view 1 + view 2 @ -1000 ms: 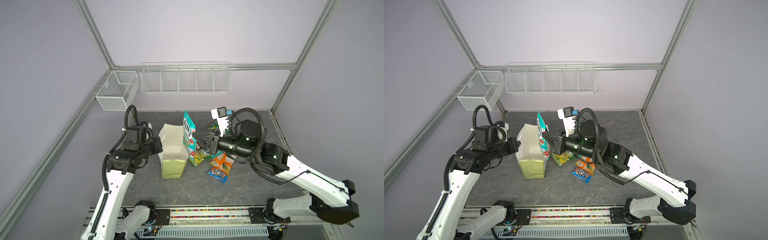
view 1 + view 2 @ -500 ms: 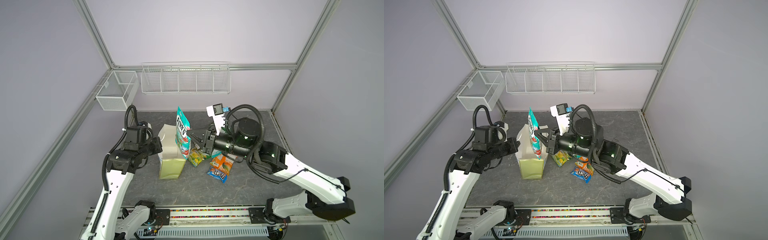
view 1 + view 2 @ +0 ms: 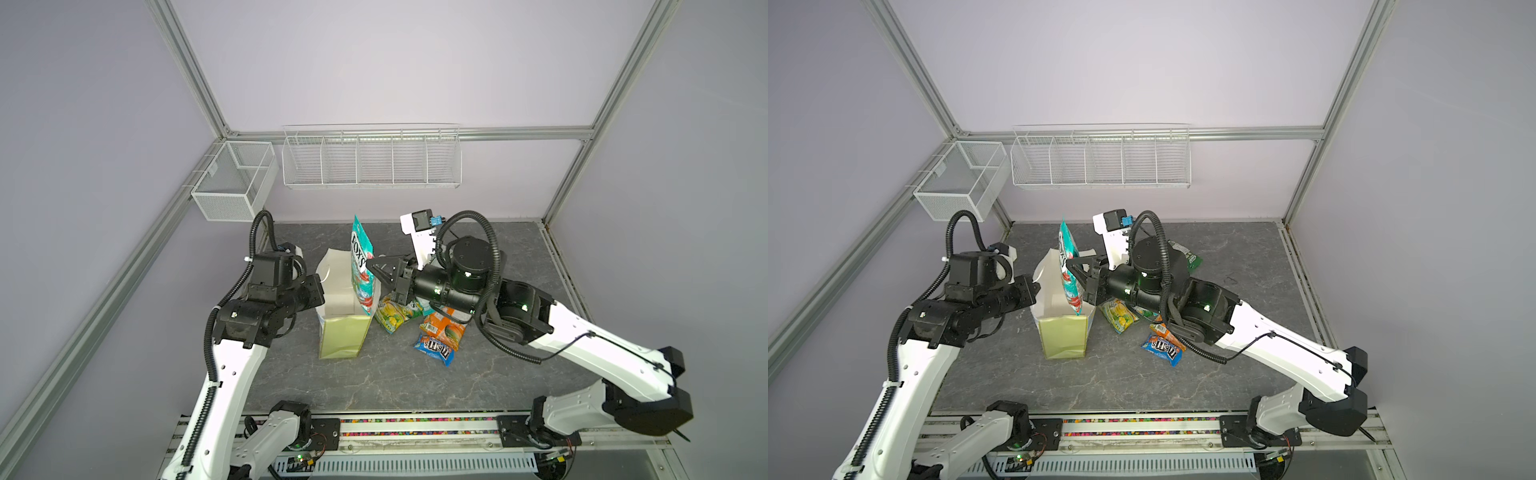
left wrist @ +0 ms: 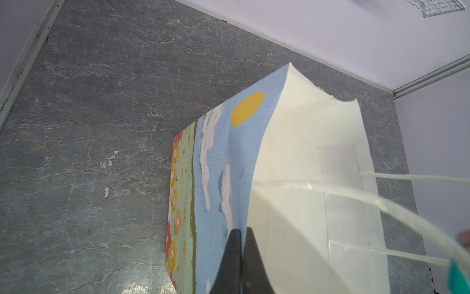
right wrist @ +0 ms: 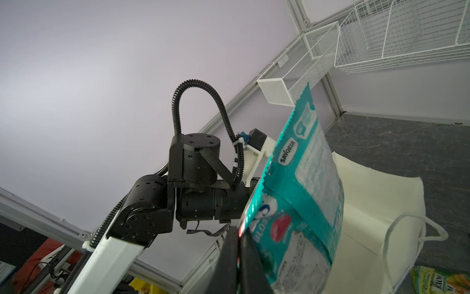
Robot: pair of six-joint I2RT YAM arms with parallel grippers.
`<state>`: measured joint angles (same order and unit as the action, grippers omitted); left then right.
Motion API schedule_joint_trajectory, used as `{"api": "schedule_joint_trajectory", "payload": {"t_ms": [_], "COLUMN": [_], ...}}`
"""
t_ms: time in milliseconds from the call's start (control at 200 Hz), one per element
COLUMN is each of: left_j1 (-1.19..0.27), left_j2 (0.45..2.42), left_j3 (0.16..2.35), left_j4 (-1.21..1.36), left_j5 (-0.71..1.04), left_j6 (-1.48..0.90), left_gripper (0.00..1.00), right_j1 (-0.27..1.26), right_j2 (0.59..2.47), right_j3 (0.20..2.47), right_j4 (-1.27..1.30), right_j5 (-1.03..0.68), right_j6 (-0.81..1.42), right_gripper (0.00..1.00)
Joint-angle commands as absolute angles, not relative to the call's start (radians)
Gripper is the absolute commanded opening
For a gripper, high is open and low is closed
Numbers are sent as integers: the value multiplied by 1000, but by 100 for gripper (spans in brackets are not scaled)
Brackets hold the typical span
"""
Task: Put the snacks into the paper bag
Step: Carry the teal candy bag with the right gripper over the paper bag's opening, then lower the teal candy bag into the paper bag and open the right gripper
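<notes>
Right hand (image 3: 370, 268) clamped on upright Fox's packet (image 3: 359, 245), lower end inside paper bag (image 3: 343, 336) mouth. Left hand (image 4: 241, 233) pinches the bag's rim; bag stands on counter (image 3: 415, 386).

1. In both top views, the walls of the paper bag (image 3: 343, 336) hide its floor. How far the lower end of the Fox's packet (image 3: 362, 266) reaches in cannot be told.
2. From above, the bag's left wall hides the tips of the left gripper (image 4: 241, 231). The left wrist view cuts its fingers (image 4: 254, 264) off.
3. The right arm (image 3: 457, 282) covers part of the orange packet (image 3: 442, 330) and, farther back, the green packet (image 3: 1192, 258).
4. The right wrist view cuts off the yellow-green packet (image 5: 440, 281).
5. The Fox's packet's small print is unreadable.
</notes>
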<state>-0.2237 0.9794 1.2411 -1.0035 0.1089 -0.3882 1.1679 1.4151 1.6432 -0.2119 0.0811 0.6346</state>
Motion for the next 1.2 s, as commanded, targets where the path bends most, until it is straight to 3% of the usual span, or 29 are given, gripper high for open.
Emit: {"api": "schedule_joint_trajectory", "payload": {"t_ms": [0,1195], "left_j1": [-227,-226], "left_j2": [965,957], "left_j3": [1251,1174], "left_j4": [-1023,-992], "left_j5": [111,132], "left_j6": [-385,-388], "left_gripper": [0,0], "right_j1": [1171,1104], "right_j2": [1428,1482], "right_j3": [1647,1446], "right_j4": [-158,-149], "right_j5": [122,145], "right_j6": [620,749], "right_gripper": [7,7]}}
